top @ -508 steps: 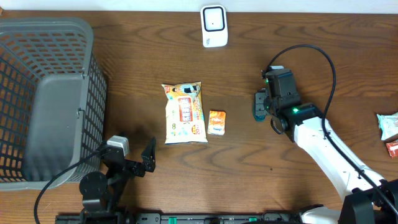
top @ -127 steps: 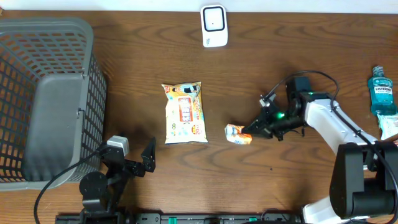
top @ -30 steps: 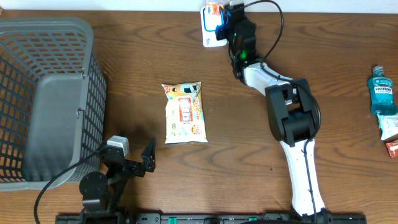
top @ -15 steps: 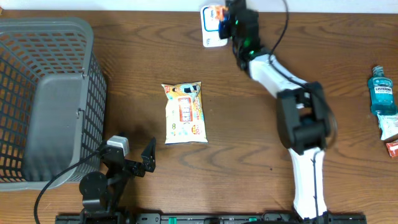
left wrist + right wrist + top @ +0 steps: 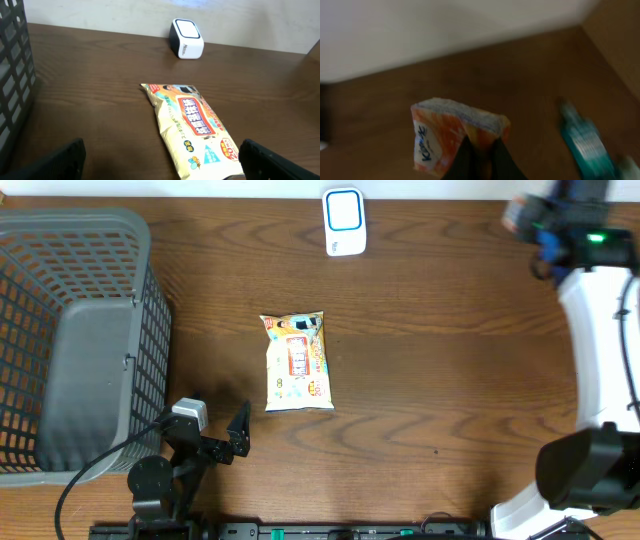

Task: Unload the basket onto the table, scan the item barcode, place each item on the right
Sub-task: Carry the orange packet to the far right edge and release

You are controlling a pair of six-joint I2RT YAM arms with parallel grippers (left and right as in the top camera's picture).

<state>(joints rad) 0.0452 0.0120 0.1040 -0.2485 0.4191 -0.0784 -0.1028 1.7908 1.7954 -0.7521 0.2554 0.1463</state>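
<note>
1. Gripping the task item: right gripper (image 5: 478,159), fingers (image 5: 466,160) narrow, pinched on the lower edge of the small orange packet (image 5: 455,132). The packet has a white top edge and dark lettering on one side. It sits well to the right of the barcode scanner (image 5: 344,220), about level with it, and is blurred in the overhead view.
2. Barcode scanner: white, standing at the far middle of the worktop (image 5: 450,380).
3. Yellow packet (image 5: 296,361): red label, lying flat, nearer than the scanner and slightly to its left, well apart from it.
4. Grey mesh basket (image 5: 90,240): far left of the scanner.
5. Left gripper (image 5: 213,438): fingers (image 5: 265,161) spread wide and holding nothing. It is at the near edge, left of the scanner and facing it across the yellow packet.
6. Teal bottle (image 5: 582,145): blurred, in the right wrist view only; its place relative to the scanner cannot be told.
</note>
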